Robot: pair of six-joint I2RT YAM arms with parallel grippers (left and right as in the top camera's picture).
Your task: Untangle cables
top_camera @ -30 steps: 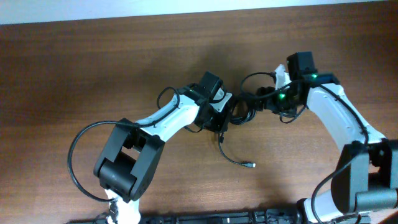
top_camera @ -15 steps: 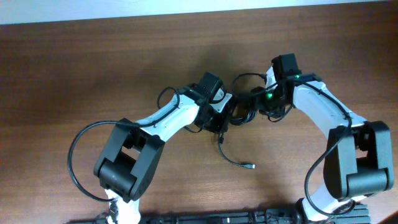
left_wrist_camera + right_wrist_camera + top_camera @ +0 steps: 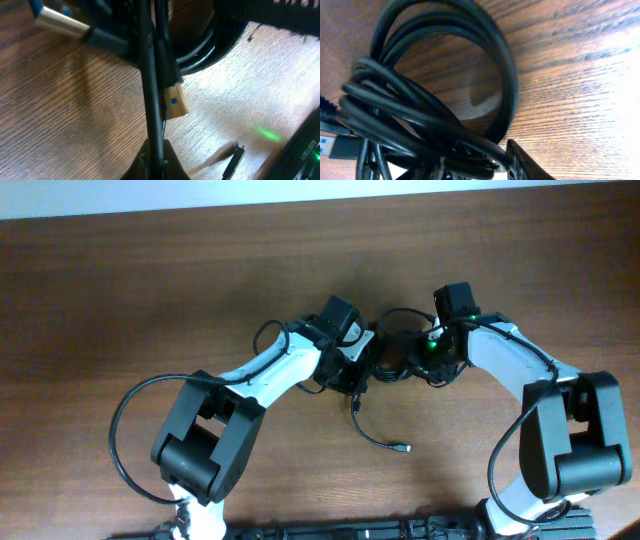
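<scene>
Overhead, arms: both arms reached in toward the middle of the table (image 3: pixel 150 290); the left gripper (image 3: pixel 360 368) and the right gripper (image 3: pixel 418 358) faced each other across the cables (image 3: pixel 392 352).
Overhead, hidden: the fingers of both grippers were lost under the wrist housings and the dark bundle, so the jaws could not be read here.
Overhead, cables: a tight bundle lay between the two grippers, with one loose strand trailing toward the near edge and ending in a small plug (image 3: pixel 403 447).
Left wrist, pose: the left gripper (image 3: pixel 156 167) pointed down at the wood, cut off by the bottom edge.
Left wrist, hard to see: a silver plug (image 3: pixel 60 21) at top left was blurred.
Left wrist, cables: the jaws were closed on one strand of the cables (image 3: pixel 150 85), which ran straight up from them past a metal USB plug.
Right wrist, pose: the right gripper (image 3: pixel 475 169) sat low; only the fingertips (image 3: pixel 522 162) showed.
Right wrist, jaws: strands filled the gap between them; whether they pinched could not be told.
Right wrist, cables: the cables (image 3: pixel 445 110) looped upward from the jaws.
</scene>
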